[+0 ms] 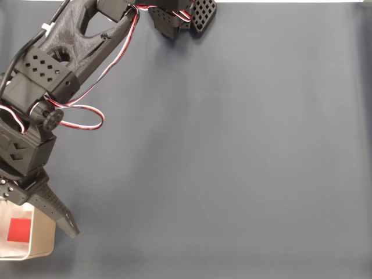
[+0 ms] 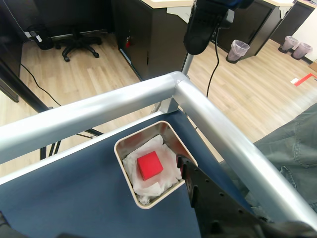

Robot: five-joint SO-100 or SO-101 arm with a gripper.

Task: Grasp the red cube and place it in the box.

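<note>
The cube (image 2: pixel 149 165) is sitting loose inside the box (image 2: pixel 126 144) on crumpled white paper, so the drop looks done, and the box is tucked in the surface's (image 2: pixel 74 198) corner by the silver rail (image 2: pixel 99 111). The claw (image 1: pixel 40 212) is hanging over the box's right edge in the fixed view, holding nothing; I cannot tell how wide it is. The cube has no long side, and it is lying flat, turned a little against the box walls.

fixed view: straight down on my table (image 1: pixel 232 163) | wrist view: rides me, tilted down, close | shared: box (image 1: pixel 43 247) (image 2: pixel 130 144), my finger (image 1: pixel 58 212) (image 2: pixel 198 186)
</note>
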